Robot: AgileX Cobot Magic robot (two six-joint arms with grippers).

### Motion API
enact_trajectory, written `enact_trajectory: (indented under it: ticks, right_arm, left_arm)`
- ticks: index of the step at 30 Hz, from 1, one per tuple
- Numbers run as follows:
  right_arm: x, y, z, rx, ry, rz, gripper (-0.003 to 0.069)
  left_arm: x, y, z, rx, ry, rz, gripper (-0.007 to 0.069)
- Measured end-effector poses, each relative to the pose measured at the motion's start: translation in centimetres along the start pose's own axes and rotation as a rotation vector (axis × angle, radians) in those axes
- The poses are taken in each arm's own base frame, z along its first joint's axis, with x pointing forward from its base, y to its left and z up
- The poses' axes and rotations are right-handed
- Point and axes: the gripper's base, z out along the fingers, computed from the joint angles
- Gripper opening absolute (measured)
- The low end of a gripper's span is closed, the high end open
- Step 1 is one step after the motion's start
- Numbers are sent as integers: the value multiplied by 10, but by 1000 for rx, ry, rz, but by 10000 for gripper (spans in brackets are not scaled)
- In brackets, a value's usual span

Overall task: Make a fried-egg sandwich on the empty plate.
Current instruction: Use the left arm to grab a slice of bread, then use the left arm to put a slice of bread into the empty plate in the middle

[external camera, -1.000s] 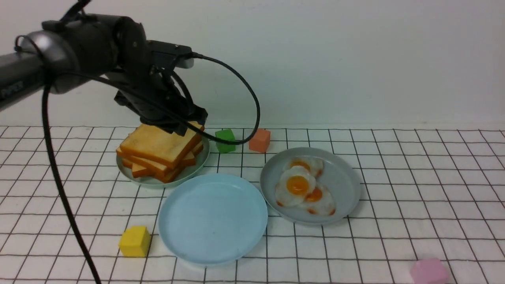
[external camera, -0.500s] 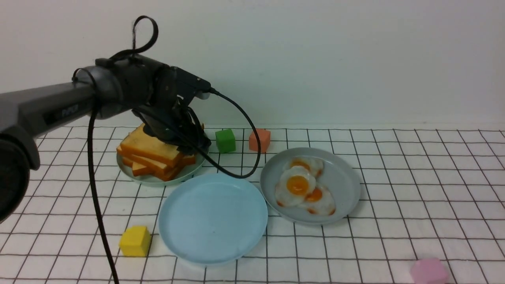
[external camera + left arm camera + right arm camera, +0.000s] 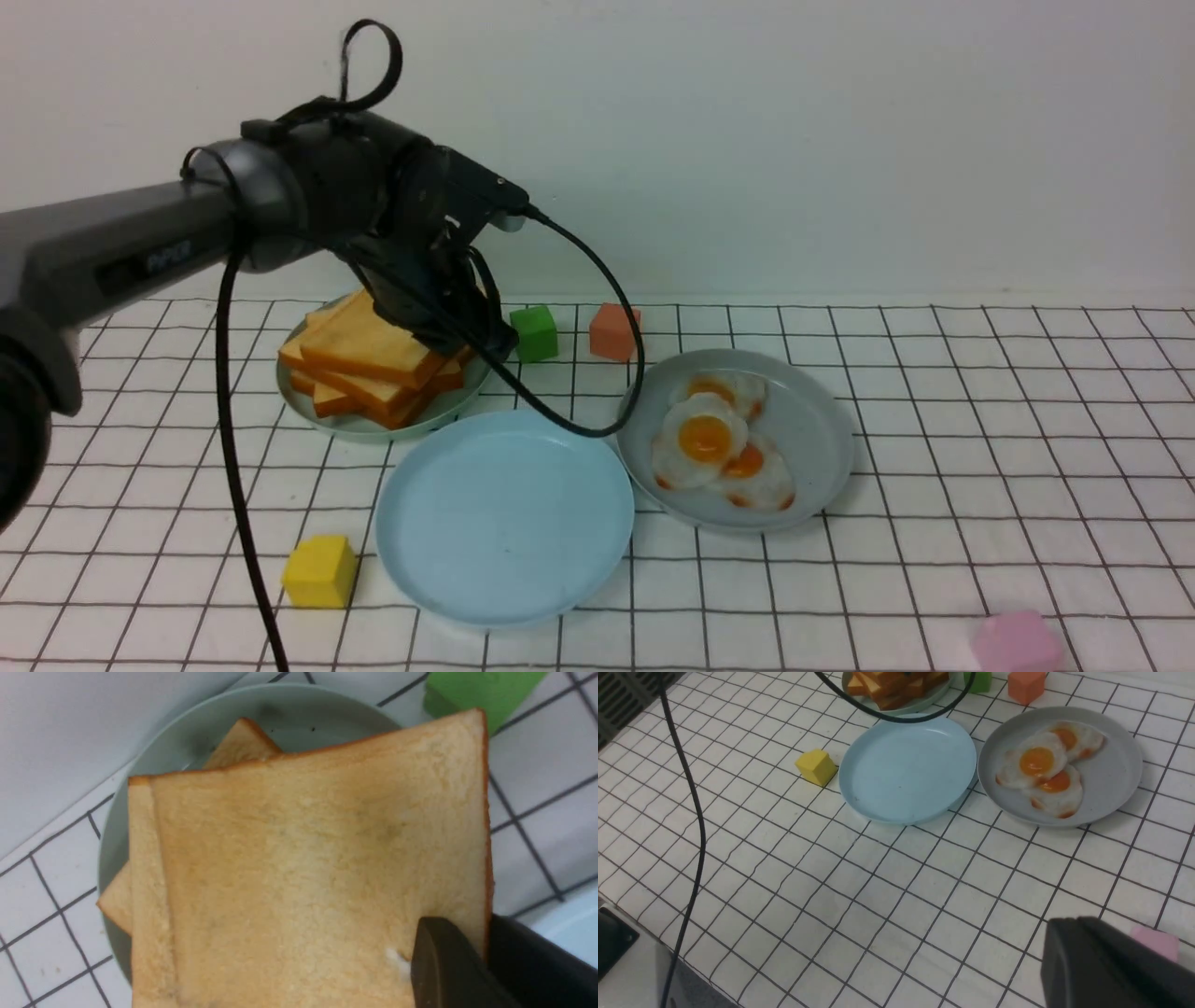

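Three plates stand on the checked cloth, and the work is at its first step: taking one slice of toast. The left gripper (image 3: pixel 486 961) is down at the pile of toast (image 3: pixel 373 378) on the pale green plate (image 3: pixel 355 427). Its jaws are pressed together on the edge of the top toast slice (image 3: pixel 317 868), with one finger (image 3: pixel 444 961) on the upper face and the other passing beside and under the crust. In the front view this slice sits tilted on the pile, not flat. The empty plate (image 3: pixel 504 523), the sky-blue one, lies just in front of the toast plate and has nothing on it. The fried eggs (image 3: pixel 702 439) overlap on the grey-blue plate (image 3: pixel 812 439) to its right. The right gripper (image 3: pixel 1106 966) shows only as a dark block in its own wrist view, well apart from all plates; its jaws seem together, with nothing in them. I judge that the next move asks to lift the slice so that the slices below do not come with it, then to carry it the short way to the empty plate and lay it flat near the middle. The grip is only at one edge, so the slice may droop or slip
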Motion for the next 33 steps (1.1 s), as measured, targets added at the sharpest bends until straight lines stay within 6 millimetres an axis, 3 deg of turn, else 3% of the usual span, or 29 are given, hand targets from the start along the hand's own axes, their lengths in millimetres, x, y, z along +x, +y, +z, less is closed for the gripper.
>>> enact_trajectory:
  ticks: [4,5,7,10,12,17,26,33]
  right_arm:
    - [0,0,0,0,1,0,31]
    - [0,0,0,0,1,0,33]
    - [0,0,0,0,1,0,36]
    - [0,0,0,0,1,0,38]
    - [0,0,0,0,1,0,40]
    - [0,0,0,0,1,0,42]
    - [0,1,0,-7,-1,4,47]
    - [0,1,0,-11,-1,5,51]
  left_arm:
    - [-4,-8,-42,0,-20,-13,90]
    - [0,-15,-65,11,-19,-9,90]
    - [9,-29,-88,33,-26,13,90]
    - [27,-52,-104,76,-21,50,90]
    - [46,-71,-102,112,12,83,90]
    - [74,-91,-76,149,44,123,90]
    - [73,-102,-61,208,-39,61,90]
    - [76,-107,-42,204,-1,80,99]
